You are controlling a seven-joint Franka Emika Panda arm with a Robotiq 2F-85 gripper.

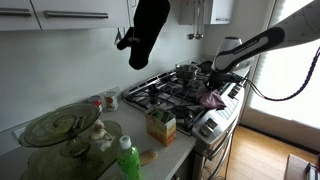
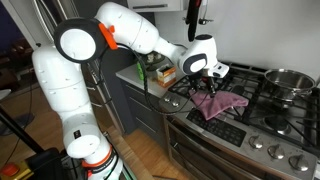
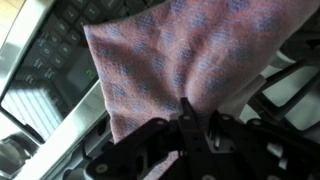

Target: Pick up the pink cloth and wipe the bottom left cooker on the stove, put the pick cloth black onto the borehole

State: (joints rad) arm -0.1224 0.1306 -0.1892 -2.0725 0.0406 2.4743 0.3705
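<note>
One gripper [image 2: 208, 84] is all I am driving here, and it is clamping together on a raised fold of the pink cloth [image 2: 222, 104]. In the wrist view its dark tips are meeting in the fabric, with the rest of the pink cloth [image 3: 170, 60] fanning out away from them. The cloth is draping over a front burner grate of the stove [image 2: 265, 118], one edge hanging close to the knob panel [image 2: 255, 147], and the gripper is leaning down onto it from above. In both exterior views the white arm is reaching across the stove front to get there. Behind the cloth, a steel pot [image 2: 289, 80] is sitting on a back burner, well apart from the gripper. Beyond the stove, the counter [image 1: 183, 148] is carrying a small carton [image 1: 160, 127], a green bottle [image 1: 127, 158] and a glass cake stand. Above the stove, a black oven mitt [image 1: 150, 30] is hanging from the cabinets
</note>
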